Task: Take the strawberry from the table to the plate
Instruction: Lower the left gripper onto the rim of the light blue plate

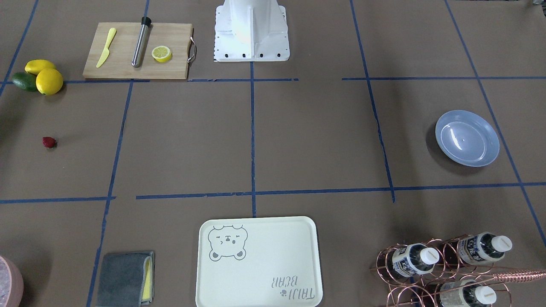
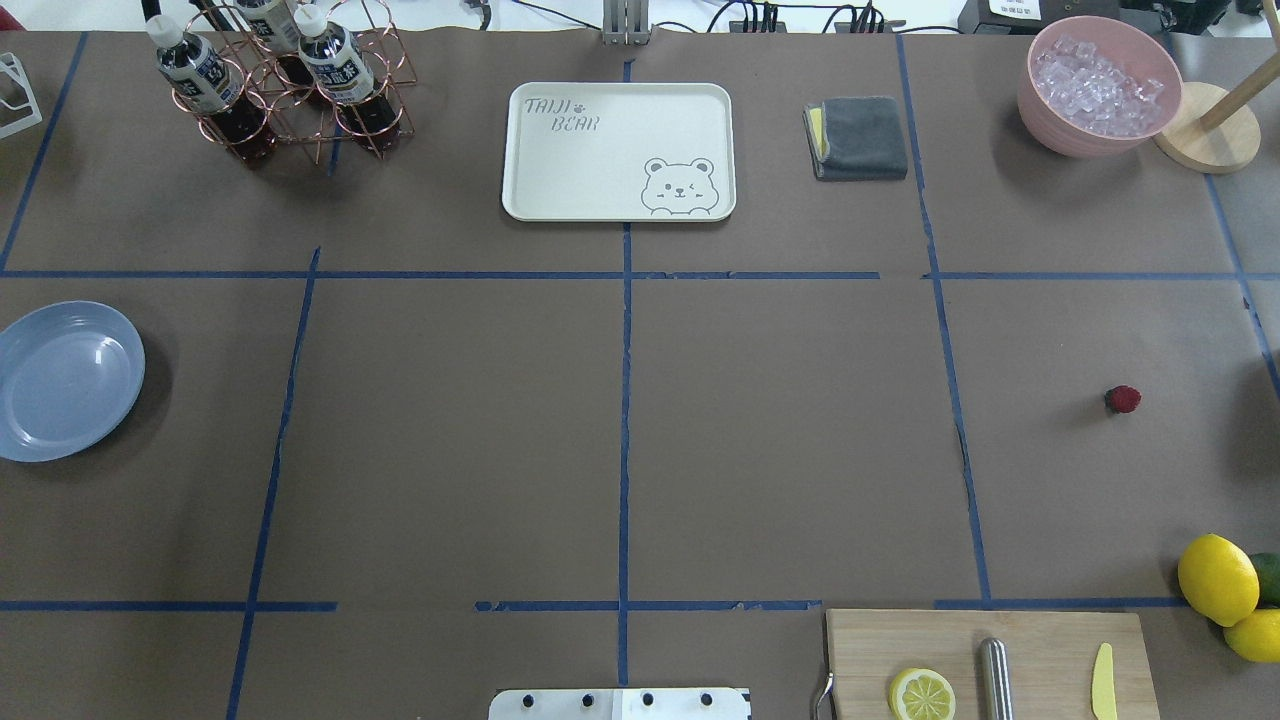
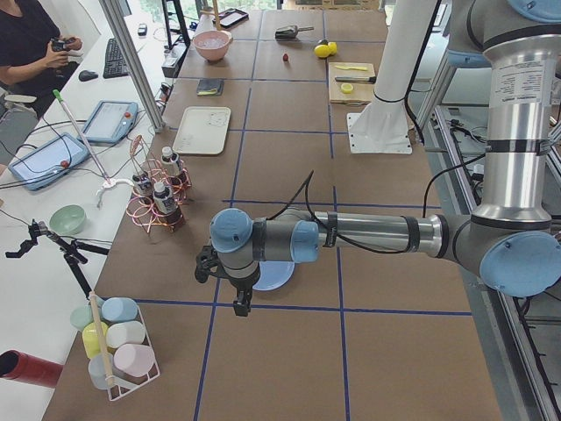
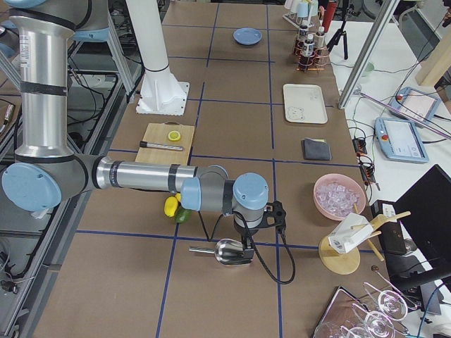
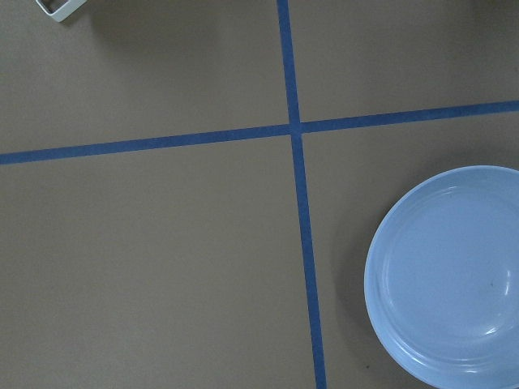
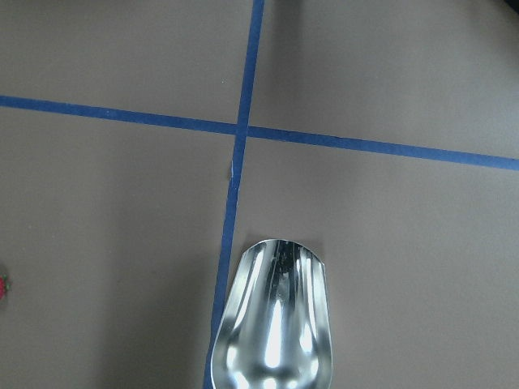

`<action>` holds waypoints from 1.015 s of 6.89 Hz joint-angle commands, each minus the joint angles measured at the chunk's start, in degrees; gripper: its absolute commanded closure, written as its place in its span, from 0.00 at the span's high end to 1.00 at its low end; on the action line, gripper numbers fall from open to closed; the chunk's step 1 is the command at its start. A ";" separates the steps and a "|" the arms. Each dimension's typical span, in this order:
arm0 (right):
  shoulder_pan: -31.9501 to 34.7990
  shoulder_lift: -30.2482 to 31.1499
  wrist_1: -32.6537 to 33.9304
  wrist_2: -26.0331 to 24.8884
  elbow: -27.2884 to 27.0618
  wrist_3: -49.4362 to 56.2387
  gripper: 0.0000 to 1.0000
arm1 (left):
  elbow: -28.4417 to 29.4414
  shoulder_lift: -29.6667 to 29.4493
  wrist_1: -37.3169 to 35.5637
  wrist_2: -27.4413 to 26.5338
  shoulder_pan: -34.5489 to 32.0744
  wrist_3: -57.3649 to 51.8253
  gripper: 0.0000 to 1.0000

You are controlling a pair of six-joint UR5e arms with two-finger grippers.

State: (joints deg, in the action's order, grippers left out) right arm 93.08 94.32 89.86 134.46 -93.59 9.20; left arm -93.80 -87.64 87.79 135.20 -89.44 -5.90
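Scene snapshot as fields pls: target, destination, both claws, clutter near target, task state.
target: strawberry, lying alone on the table, robot's right side
destination: plate, empty, robot's left side
left claw: hangs above the table near the plate; open or shut not readable
right claw: above a metal scoop; open or shut not readable
nearest clutter: two lemons and an avocado, apart from the strawberry
task state: strawberry not yet picked
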 commanded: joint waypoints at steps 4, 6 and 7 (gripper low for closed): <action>0.00 -0.10 -0.38 0.45 -0.62 -0.05 1.00 | 4.41 0.79 14.36 0.67 3.97 11.10 1.00; 0.00 -0.28 -0.38 0.54 -0.62 -0.14 1.00 | 6.17 3.16 23.25 2.43 8.90 17.83 1.00; 0.00 -0.28 -0.38 0.62 -0.62 -0.14 1.00 | 8.44 3.87 29.22 2.35 10.58 21.07 1.00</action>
State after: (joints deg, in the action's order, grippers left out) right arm 93.08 94.07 89.48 134.98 -94.21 9.06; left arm -87.58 -84.82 110.28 137.33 -81.26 11.17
